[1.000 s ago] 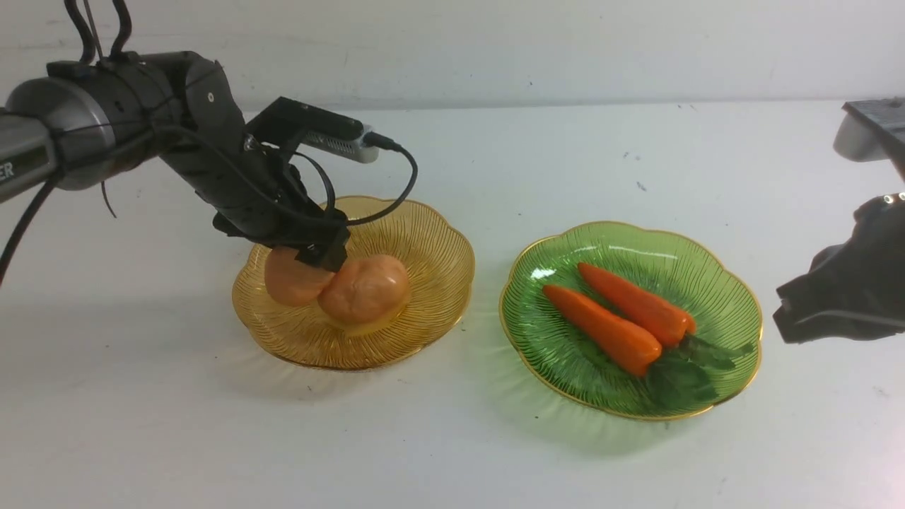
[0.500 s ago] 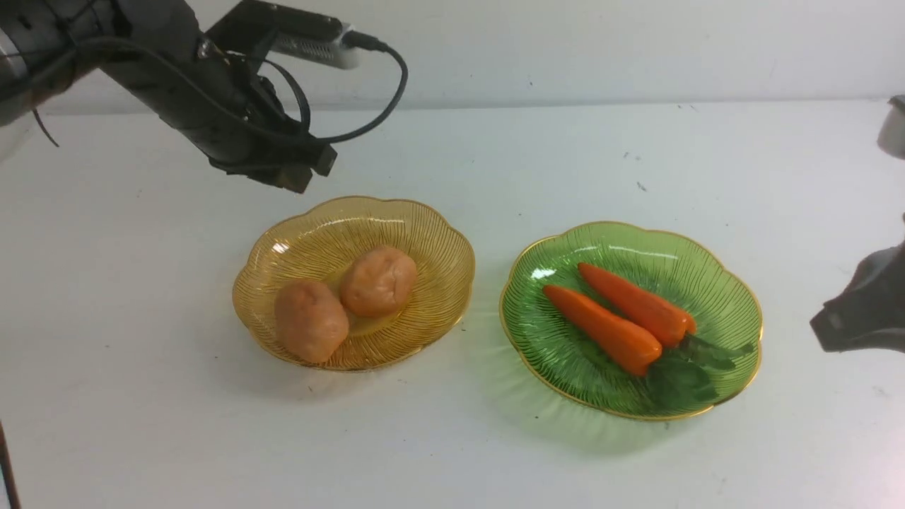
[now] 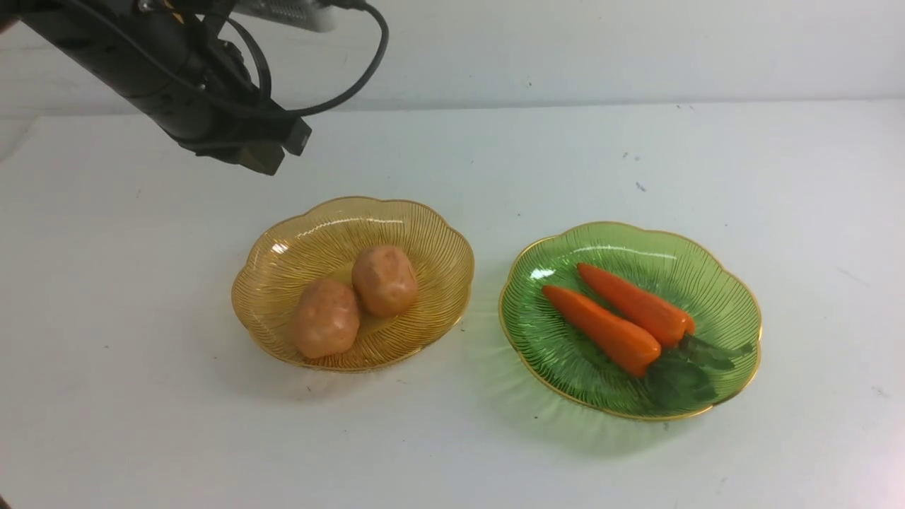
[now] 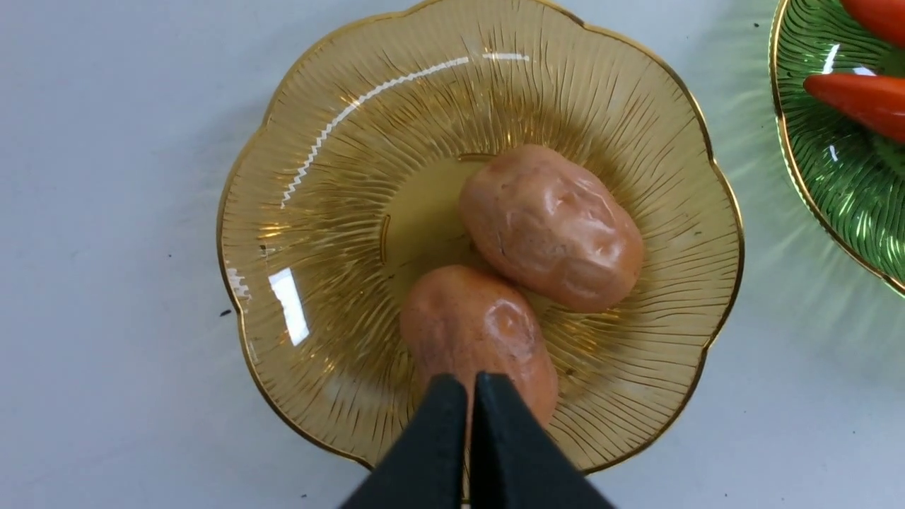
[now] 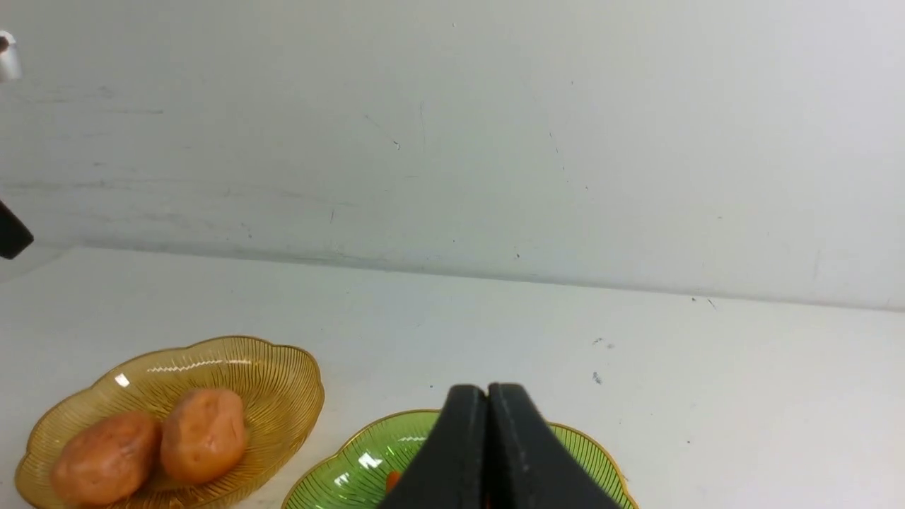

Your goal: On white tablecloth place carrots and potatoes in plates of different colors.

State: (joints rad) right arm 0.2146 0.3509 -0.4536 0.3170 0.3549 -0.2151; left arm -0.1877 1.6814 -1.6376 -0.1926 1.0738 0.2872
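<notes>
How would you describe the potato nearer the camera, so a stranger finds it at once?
Look at the yellow plate, left of the green plate with carrots. Two potatoes lie in it, touching. The one meant lies nearer the front rim and further left than its neighbour.

The white tablecloth (image 3: 452,452) covered the whole surface, smooth, with a few small dark specks. Two ribbed, gold-rimmed plates lay directly on it, near each other but apart: the amber plate (image 3: 431,233) on the left, the green plate (image 3: 728,311) on the right.
</notes>
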